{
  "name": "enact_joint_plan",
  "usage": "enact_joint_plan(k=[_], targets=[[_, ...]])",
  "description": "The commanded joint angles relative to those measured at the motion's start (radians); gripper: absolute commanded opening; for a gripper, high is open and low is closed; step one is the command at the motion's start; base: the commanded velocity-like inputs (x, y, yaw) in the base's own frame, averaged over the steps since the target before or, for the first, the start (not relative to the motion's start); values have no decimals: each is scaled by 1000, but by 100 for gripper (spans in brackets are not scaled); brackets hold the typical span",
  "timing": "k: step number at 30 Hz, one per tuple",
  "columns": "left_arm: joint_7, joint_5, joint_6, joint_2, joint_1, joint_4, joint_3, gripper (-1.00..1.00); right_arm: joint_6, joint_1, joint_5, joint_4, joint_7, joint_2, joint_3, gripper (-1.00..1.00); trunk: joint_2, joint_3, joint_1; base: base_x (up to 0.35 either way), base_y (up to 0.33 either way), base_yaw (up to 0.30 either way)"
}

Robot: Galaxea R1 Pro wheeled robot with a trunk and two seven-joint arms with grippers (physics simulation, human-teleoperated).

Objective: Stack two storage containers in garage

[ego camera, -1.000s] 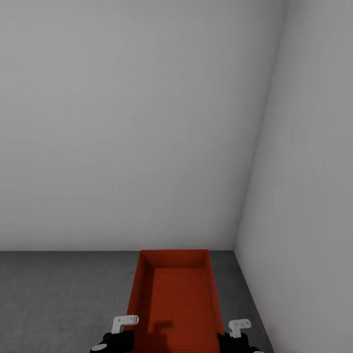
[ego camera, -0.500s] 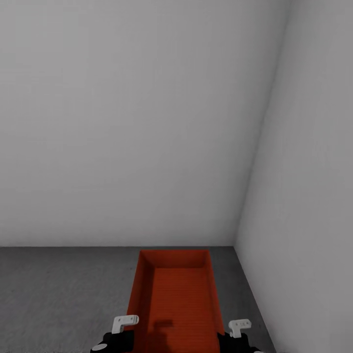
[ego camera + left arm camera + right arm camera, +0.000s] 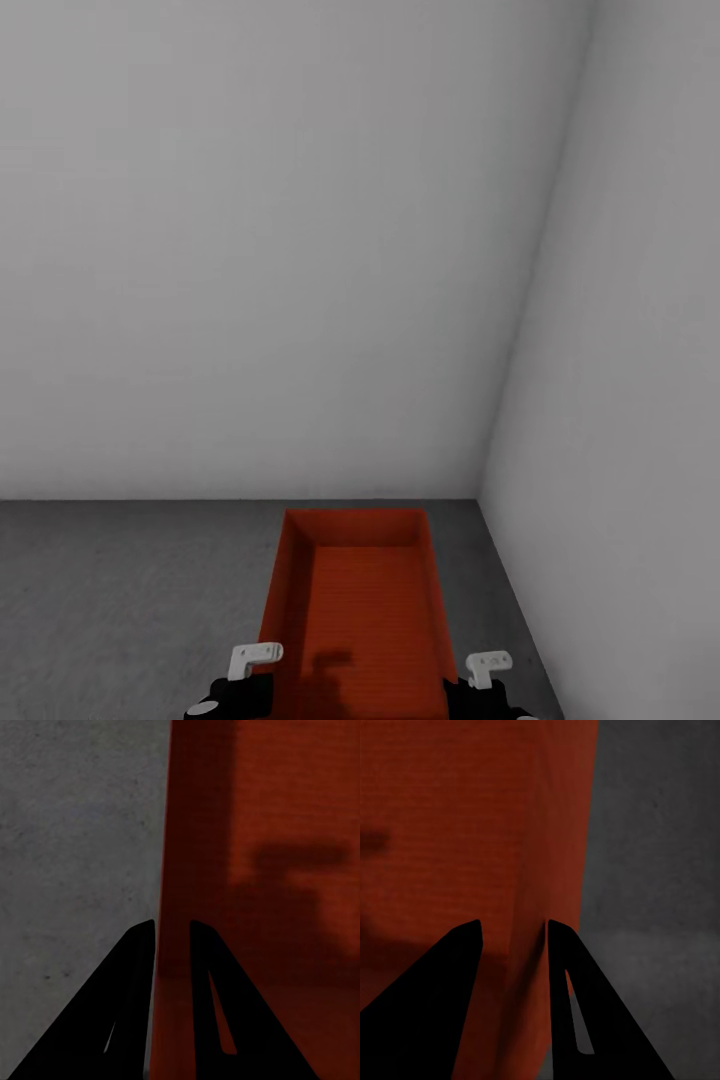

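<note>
Near the corner walls (image 3: 620,400), both pincers clamp the container (image 3: 365,600) rims.

A plain white back wall (image 3: 280,250) rises ahead, meeting a second white wall (image 3: 630,400) at the right in a vertical corner seam. Both surfaces are bare and evenly lit, fading slightly grey toward the top.

Head view: high, facing forward and down into a white-walled corner. Wrist views: close along each hand, sharing the shallow orange-red plastic bin (image 3: 358,610) and speckled grey floor (image 3: 120,600).
</note>
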Motion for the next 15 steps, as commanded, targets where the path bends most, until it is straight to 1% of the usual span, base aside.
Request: enact_joint_plan(k=[1, 3, 5, 15], targets=[[5, -12, -60, -2, 0, -69, 12, -100, -4, 0, -11, 3, 14, 3, 15, -100, -1, -1, 0, 0, 0, 0], [5, -12, -61, -2, -1, -69, 12, -100, -4, 0, -11, 3, 14, 3, 15, -100, -1, -1, 0, 43, -42, 0], [5, -13, -60, -1, -1, -70, 12, -100, -4, 0, -11, 3, 14, 3, 15, -100, -1, -1, 0, 153, -127, 0], [5, -14, -59, 1, -1, -70, 12, -100, -4, 0, -11, 3, 14, 3, 15, -100, -1, -1, 0, 251, -188, 0]])
